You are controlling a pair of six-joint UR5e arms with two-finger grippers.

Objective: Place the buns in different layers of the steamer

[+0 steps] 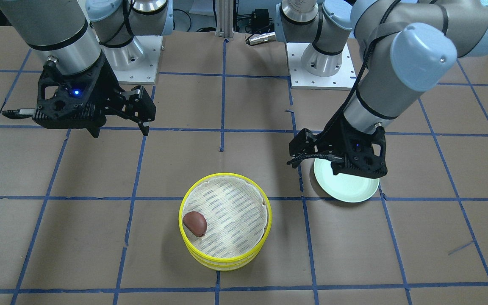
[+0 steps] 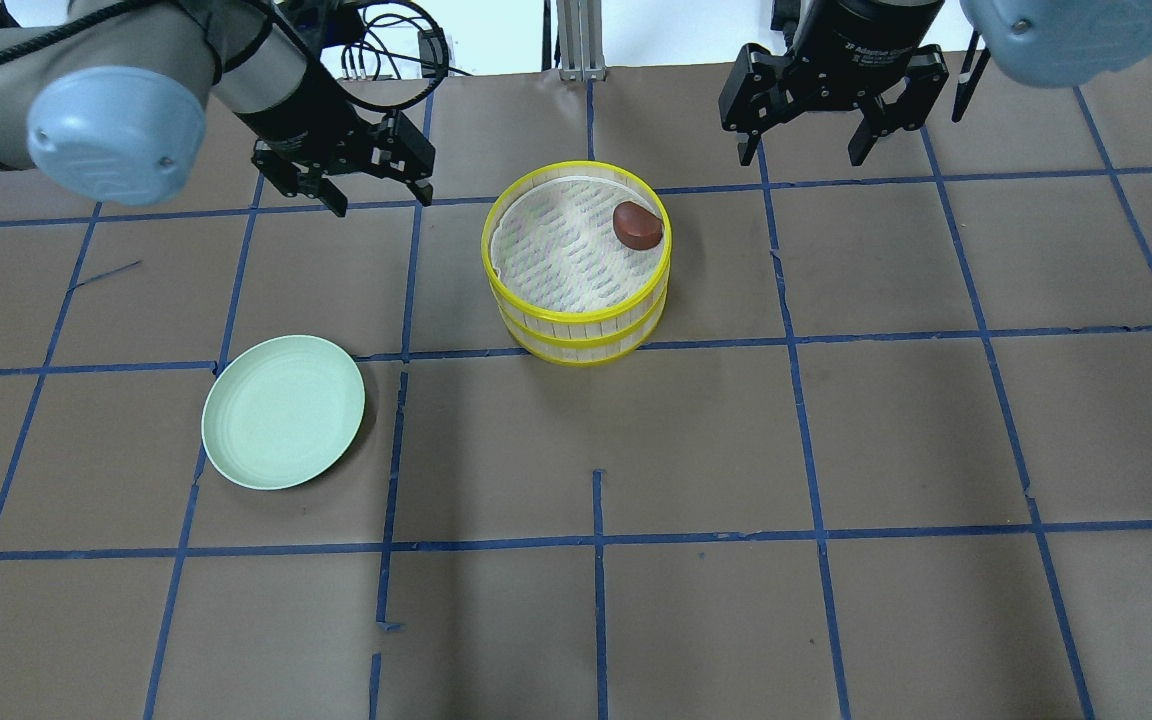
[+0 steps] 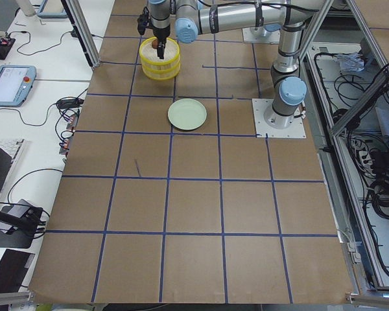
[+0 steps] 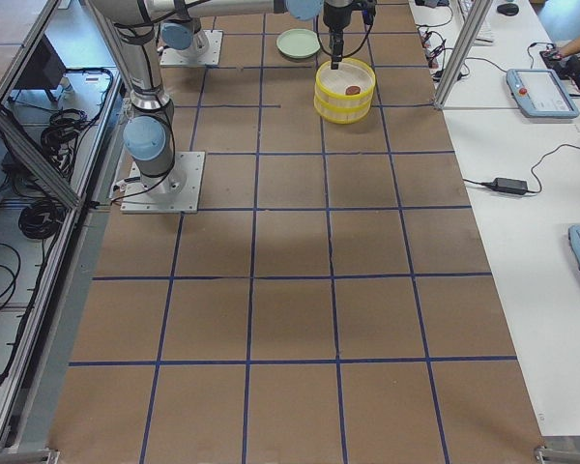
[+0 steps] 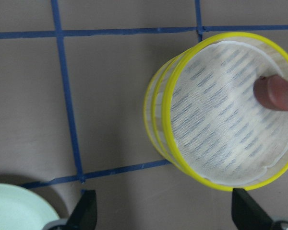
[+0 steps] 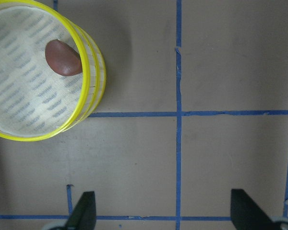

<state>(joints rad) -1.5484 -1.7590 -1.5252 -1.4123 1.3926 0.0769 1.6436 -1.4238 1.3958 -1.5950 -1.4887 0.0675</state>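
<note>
Overhead exterior view: two yellow-rimmed steamer trays stand stacked on the tabletop (image 2: 836,450), near its far middle. The upper tray (image 2: 576,322) sits squarely on the lower tray (image 2: 576,352). The upper tray is lined with a whitish striped cloth liner (image 2: 561,245).

Brown bun (image 2: 638,225): one dark reddish-brown bun lies on the liner of the upper tray, against the inner wall on the robot's right side. The inside of the lower tray is covered by the upper tray and cannot be inspected in any view.

Left hand (image 2: 381,195): it hangs above the tabletop off the steamer's left side, apart from the stack. Its fingers are spread wide and hold nothing. The left wrist view confirms this, with both fingertips far apart at the bottom edge and only bare tabletop between them.

Right hand (image 2: 801,150): it hangs above the tabletop off the steamer's right side, clear of the stack. Its fingers are likewise spread wide with nothing between them, as the right wrist view also shows.

Plate (image 2: 283,411): a pale green plate rests flat on the tabletop, nearer the robot than the stack and to its left, well apart from the trays. Blue tape lines (image 2: 596,540) divide the brown surface into squares.
</note>
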